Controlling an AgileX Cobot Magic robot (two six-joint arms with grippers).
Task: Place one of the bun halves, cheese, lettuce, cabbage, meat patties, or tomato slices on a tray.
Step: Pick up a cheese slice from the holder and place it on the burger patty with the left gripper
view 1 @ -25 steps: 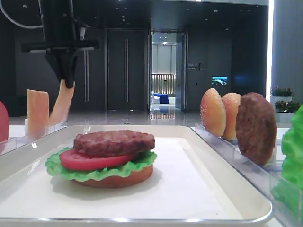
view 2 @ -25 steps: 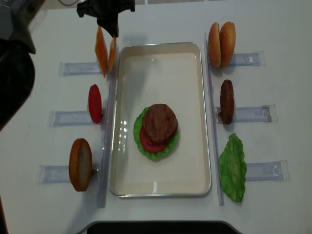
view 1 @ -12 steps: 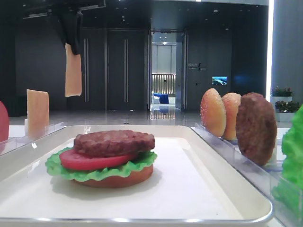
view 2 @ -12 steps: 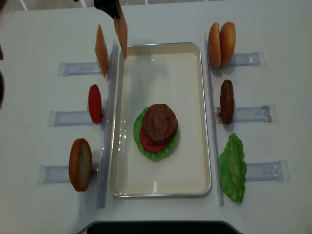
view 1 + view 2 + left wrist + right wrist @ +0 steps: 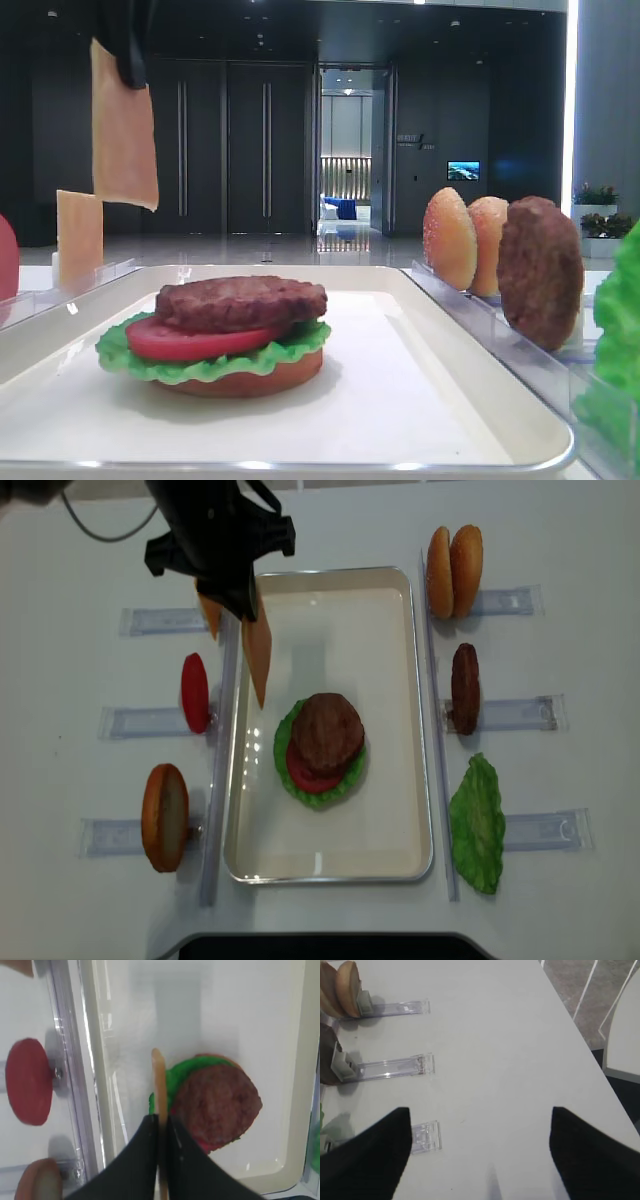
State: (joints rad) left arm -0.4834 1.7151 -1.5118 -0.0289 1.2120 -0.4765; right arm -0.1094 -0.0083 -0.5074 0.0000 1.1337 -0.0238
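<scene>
A thin orange-tan cheese slice (image 5: 258,655) hangs on edge above the cream tray's (image 5: 415,720) left rim; mid-tray sits a bun bottom, lettuce (image 5: 288,742), tomato, patty (image 5: 328,730) stack.

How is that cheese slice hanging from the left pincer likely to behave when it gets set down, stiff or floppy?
Probably fairly stiff: the cheese slice hangs flat and straight from the left pincer, with no droop or curl. It looks thin and likely light, held by one edge alone. Released edge-on over the patty, it would probably topple flat, and might slide off-centre.
</scene>
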